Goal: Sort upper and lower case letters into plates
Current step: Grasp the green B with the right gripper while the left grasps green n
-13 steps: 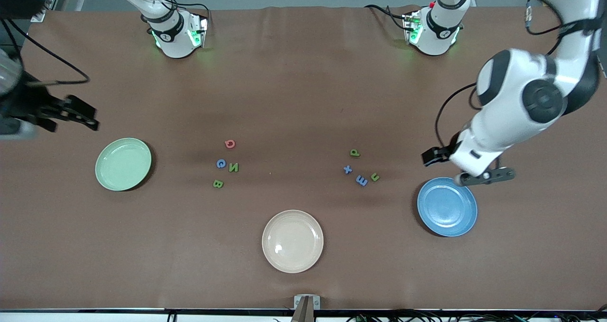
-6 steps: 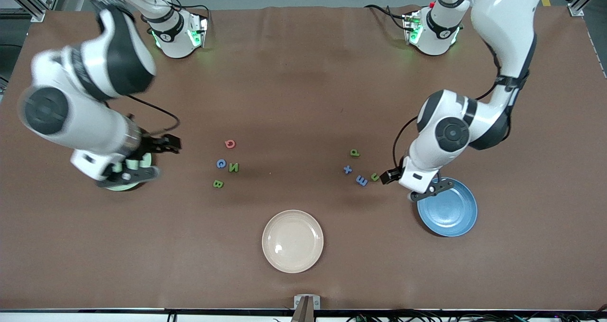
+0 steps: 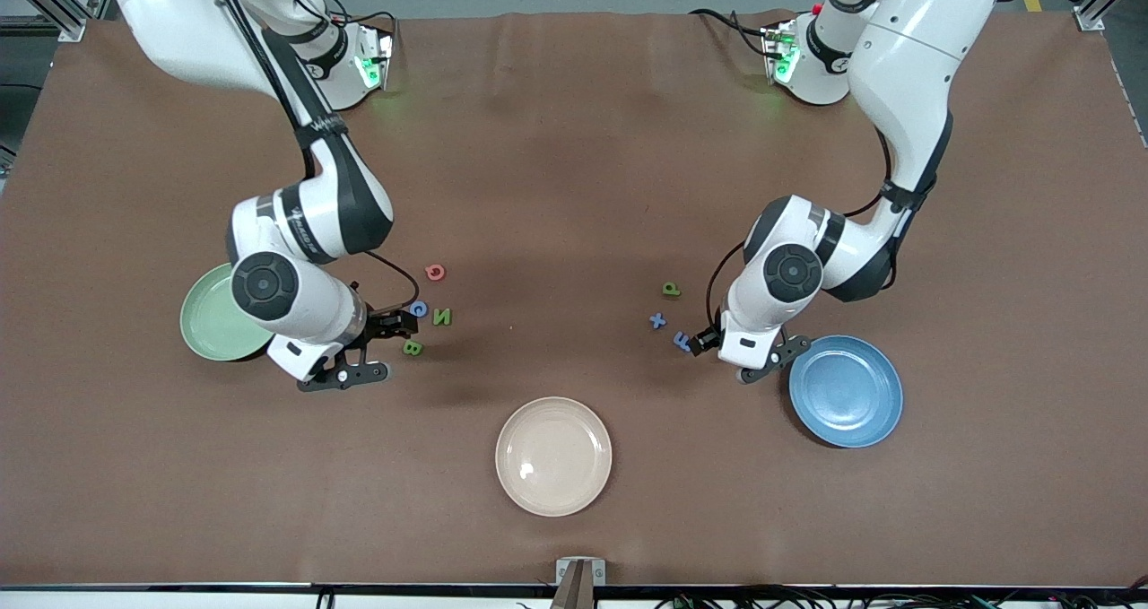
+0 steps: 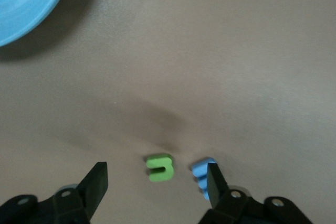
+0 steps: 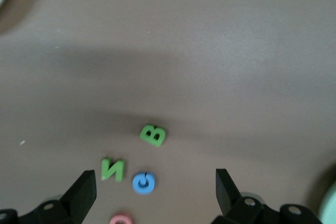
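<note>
Between the spread fingers of the left gripper (image 4: 155, 184) the green u (image 4: 159, 167) is lying flat beside the m (image 4: 202, 174), while the right gripper (image 5: 155, 187), also spread, is hovering over B (image 5: 153, 135): light, stiff letters, pinching across edges looks best.

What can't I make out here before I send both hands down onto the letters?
- Green u letter: covered by the left hand in the front view.
- Blue m letter: half hidden by a left finger.
- Green plate: partly covered by the right arm in the front view.

Lab — robot arms (image 3: 305, 223), cabled bench (image 3: 574, 143).
</note>
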Controlling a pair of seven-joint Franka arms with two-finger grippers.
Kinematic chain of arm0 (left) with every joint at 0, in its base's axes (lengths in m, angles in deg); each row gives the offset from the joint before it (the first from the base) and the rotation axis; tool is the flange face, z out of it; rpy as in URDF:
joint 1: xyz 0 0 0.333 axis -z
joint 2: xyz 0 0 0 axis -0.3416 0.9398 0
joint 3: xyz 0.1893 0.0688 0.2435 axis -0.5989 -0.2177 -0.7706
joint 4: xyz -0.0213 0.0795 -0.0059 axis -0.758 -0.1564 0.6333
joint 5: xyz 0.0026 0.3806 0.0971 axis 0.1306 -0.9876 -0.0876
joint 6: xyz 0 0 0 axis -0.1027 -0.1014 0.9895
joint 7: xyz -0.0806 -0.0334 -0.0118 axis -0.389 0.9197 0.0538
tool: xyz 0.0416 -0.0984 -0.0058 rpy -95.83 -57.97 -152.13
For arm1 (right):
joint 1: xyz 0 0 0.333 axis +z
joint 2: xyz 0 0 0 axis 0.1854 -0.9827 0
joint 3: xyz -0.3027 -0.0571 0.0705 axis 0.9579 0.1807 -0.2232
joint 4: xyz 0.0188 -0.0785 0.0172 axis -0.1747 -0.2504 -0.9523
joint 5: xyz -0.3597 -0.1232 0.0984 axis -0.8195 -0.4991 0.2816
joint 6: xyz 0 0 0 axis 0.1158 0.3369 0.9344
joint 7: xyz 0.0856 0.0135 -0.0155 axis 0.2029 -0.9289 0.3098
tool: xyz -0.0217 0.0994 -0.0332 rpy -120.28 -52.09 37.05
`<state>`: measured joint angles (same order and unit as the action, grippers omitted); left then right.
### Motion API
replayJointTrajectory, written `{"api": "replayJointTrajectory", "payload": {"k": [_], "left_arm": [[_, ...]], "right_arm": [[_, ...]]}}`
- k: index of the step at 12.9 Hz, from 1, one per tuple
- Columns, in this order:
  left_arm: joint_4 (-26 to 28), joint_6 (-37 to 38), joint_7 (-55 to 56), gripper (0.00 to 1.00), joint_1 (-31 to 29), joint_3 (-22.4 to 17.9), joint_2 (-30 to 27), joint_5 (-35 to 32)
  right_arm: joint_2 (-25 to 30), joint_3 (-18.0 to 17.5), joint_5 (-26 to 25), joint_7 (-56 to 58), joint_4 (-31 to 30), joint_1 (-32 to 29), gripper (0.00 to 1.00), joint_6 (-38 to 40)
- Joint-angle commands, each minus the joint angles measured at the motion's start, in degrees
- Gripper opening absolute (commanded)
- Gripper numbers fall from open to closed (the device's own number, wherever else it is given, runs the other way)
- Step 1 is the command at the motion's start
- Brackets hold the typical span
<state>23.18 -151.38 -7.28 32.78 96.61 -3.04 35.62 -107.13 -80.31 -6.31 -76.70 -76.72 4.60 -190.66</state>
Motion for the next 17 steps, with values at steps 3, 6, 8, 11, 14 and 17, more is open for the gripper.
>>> {"api": "replayJointTrajectory", "payload": {"k": [3, 6, 8, 11, 14, 17], "left_arm": [[-0.4, -1.2, 6.7, 0.78, 1.0, -0.3, 1.9, -4.9], [-0.4, -1.3, 6.8, 0.74, 1.1, -0.3, 2.6, -4.8], [-0.2, -1.3, 6.8, 0.72, 1.1, -0.3, 2.7, -4.9], [-0.1, -1.3, 7.0, 0.63, 1.2, -0.2, 2.7, -4.9], [0.3, -1.2, 8.5, 0.44, 2.0, -0.2, 2.7, -4.9], [0.4, -1.0, 8.6, 0.39, 2.0, -0.2, 2.7, -4.9]], "right_arm": [[-2.7, -0.3, -0.7, -11.1, -4.9, -0.7, 1.0, -10.0], [-6.4, -0.3, -0.7, -19.1, -4.4, -0.1, 0.99, -11.3], [-7.2, -0.3, -0.7, -19.7, -4.2, 0.2, 0.98, -11.4], [-8.2, -0.3, 0.7, -19.8, -4.1, 1.1, 0.9, -11.8], [-8.4, -0.3, 1.0, -19.8, -4.0, 1.3, 0.74, -11.8], [-9.0, -0.3, 1.0, -19.9, -3.6, 1.3, 0.67, -12.0]]}}
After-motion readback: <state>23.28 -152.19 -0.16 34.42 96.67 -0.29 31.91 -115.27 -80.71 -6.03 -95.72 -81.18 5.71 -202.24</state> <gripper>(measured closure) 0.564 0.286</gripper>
